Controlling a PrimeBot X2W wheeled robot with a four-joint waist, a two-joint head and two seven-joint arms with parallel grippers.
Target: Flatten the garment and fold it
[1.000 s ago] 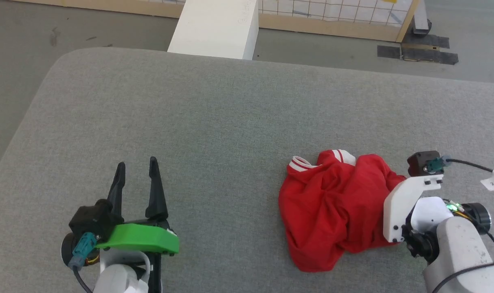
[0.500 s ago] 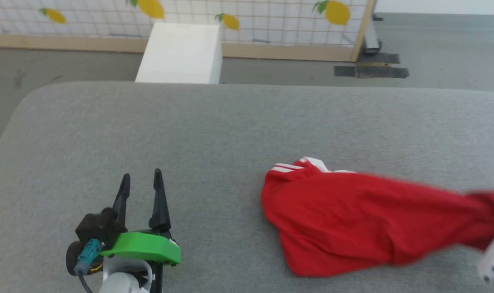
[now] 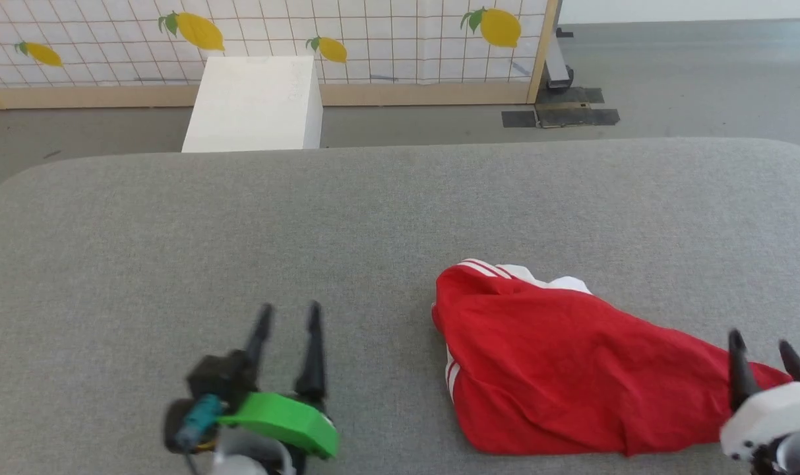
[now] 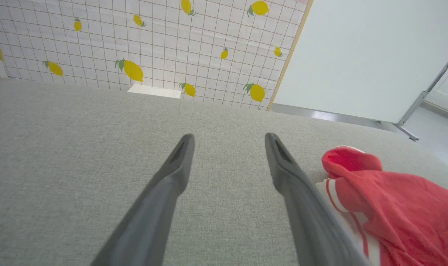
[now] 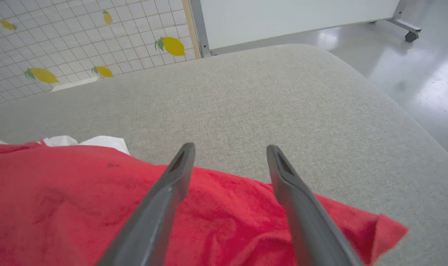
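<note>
Head view shows you the right claw [image 3: 761,343] spread empty over a tapered corner of the garment [image 3: 545,369], the left claw [image 3: 291,309] wide and empty nearby, probably poised for flattening grips.

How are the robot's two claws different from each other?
The left claw has a green cover behind its fingers; the right claw has a white cover. The left claw is over the bare grey cushion, beside the garment; the right claw is over the garment's corner. Both are open, have two dark fingers and hold nothing.
</note>
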